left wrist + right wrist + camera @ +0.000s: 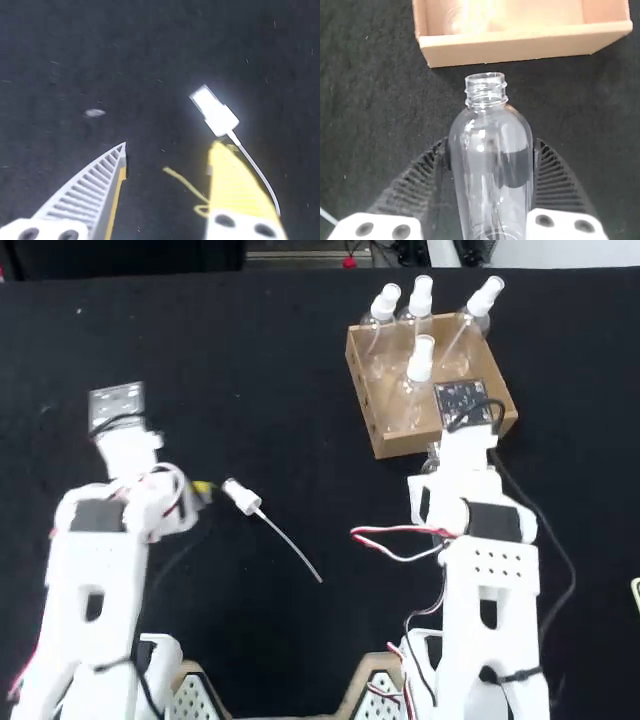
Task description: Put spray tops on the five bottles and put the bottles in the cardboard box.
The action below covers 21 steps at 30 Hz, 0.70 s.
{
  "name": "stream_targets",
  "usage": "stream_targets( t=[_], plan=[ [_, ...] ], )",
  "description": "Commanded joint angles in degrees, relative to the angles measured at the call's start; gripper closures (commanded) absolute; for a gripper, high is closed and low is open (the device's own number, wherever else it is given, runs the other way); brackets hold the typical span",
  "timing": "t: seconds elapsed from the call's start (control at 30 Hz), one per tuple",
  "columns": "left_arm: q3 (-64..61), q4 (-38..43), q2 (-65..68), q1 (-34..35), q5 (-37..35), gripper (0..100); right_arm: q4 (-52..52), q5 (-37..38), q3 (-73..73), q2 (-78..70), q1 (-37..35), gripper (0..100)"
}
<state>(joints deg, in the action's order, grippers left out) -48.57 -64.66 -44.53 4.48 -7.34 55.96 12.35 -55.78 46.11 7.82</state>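
The spray top (215, 112) lies just off the yellow fingertip (221, 155) of the open left pincer (170, 150), tube trailing back alongside, while the right pincer (491, 145) clamps 1 uncapped bottle (487, 100).

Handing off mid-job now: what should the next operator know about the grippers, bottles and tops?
Left gripper: open over the table, with the spray top lying loose by its yellow finger.
Right gripper: shut on the uncapped bottle, just outside the cardboard box.
Done: four capped bottles in the box.
To do: cap that bottle, box it.
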Motion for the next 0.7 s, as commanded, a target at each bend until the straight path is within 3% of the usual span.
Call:
stream_targets(
  t=[0.0, 0.17, 0.43, 0.67],
  plan=[
    [7.5, 1.6, 9.8, -5.5, -3.8, 70, -4.3, -0.9, -3.0, 3.3, 1.1, 82.8],
    [10.9, 4.6, 17.6, -10.1, -11.5, 70, -6.9, -0.9, -7.4, 6.5, 1.3, 82.8],
    [13.4, 7.1, 27.7, -16.4, -38.0, 69, -6.9, -0.9, -10.2, 11.7, 1.1, 82.8],
    [15.6, 12.0, 36.9, -14.9, -40.1, 70, -6.9, -0.9, -12.2, 15.4, 1.1, 82.8]
  ],
)
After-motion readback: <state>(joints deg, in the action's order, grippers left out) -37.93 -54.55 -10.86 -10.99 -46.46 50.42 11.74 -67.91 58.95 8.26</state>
